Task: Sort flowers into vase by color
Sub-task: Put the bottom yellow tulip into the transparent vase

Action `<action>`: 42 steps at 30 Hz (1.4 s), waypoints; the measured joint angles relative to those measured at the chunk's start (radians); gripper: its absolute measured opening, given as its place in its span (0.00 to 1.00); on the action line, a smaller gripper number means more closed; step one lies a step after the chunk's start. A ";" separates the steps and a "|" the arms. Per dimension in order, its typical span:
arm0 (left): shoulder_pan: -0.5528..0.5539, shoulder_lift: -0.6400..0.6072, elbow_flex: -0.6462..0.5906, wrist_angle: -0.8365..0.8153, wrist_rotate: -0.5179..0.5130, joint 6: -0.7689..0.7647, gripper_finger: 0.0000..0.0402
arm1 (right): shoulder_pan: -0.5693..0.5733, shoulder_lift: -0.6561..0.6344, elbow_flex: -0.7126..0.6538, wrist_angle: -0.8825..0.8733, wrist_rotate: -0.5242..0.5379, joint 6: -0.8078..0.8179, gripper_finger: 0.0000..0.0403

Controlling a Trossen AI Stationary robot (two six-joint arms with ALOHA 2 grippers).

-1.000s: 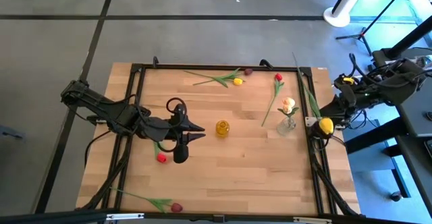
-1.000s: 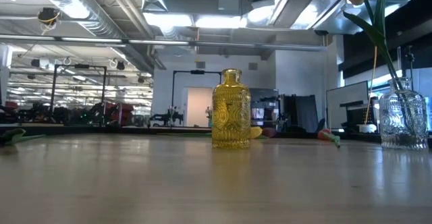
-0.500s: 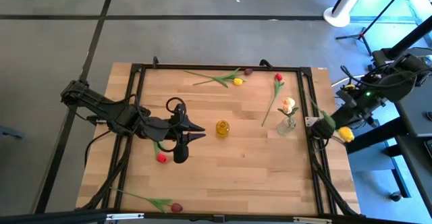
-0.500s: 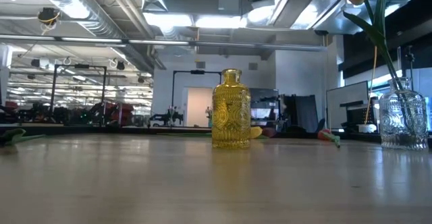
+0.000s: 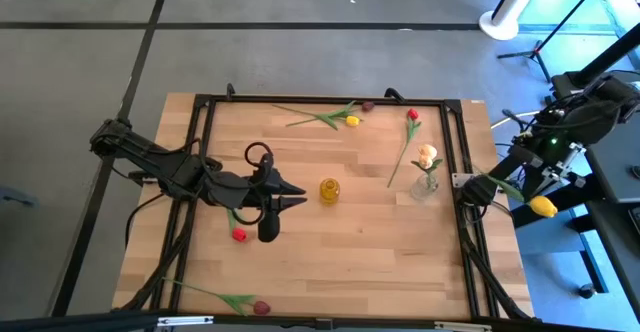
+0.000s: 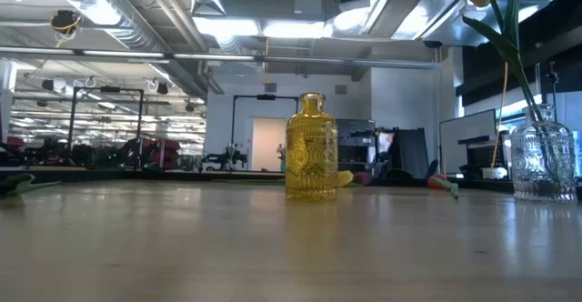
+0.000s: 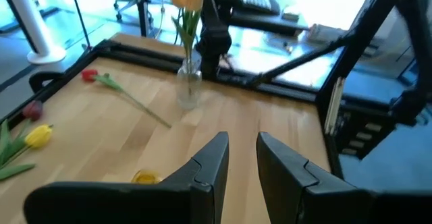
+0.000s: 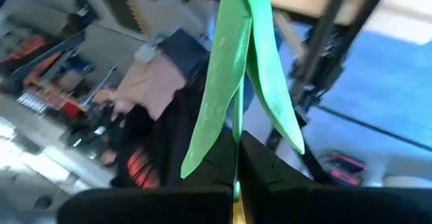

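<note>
My right gripper [image 5: 522, 175] hangs beyond the table's right edge, shut on a yellow tulip [image 5: 543, 206] whose green leaves [image 5: 490, 184] point back toward the table. My left gripper [image 5: 297, 195] is open and hovers left of the yellow vase [image 5: 329, 189], with a red tulip head [image 5: 238, 234] lying beside that arm. The clear vase [image 5: 427, 183] holds a cream tulip [image 5: 427, 156] upright by its stem. Loose on the wood lie a yellow tulip [image 5: 351, 121], a maroon one [image 5: 367, 105] and a red one [image 5: 411, 115] near the far edge. Another maroon tulip [image 5: 260, 307] lies at the near edge. My right gripper pinches the yellow tulip's thin stem [image 8: 237, 126] between its two fingers, just below the long leaves [image 8: 229, 62]. The flower is lifted clear of the table, off its right side. Its yellow head [image 5: 543, 206] sticks out past the fingers on one side and the leaves on the other.
A black frame rail [image 5: 462, 162] runs along the table's right edge, between my right gripper and the clear vase. Open wood lies between the two vases and toward the near edge. In the low view the yellow vase [image 6: 311, 147] stands mid-table and the clear vase [image 6: 543, 161] at the right.
My right gripper has swung away from the table, to the right and slightly toward the near side, and carried the yellow tulip with it. The tulip's head, which was over the right frame rail, is now well outside the table. My left arm has kept still.
</note>
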 joint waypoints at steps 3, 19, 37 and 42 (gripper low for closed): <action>0.001 0.000 0.000 0.048 -0.029 0.001 0.18 | 0.000 -0.028 -0.070 0.035 0.005 0.002 0.00; 0.046 0.000 0.000 0.107 -0.053 0.008 0.18 | 0.000 -0.126 -0.493 0.465 -0.052 0.026 0.00; 0.046 0.000 0.000 0.103 -0.048 0.009 0.18 | -0.267 -0.136 -0.514 0.514 -0.181 0.024 0.01; 0.046 0.000 0.000 0.100 -0.048 0.010 0.18 | -0.324 -0.145 -0.513 0.519 -0.245 0.025 0.01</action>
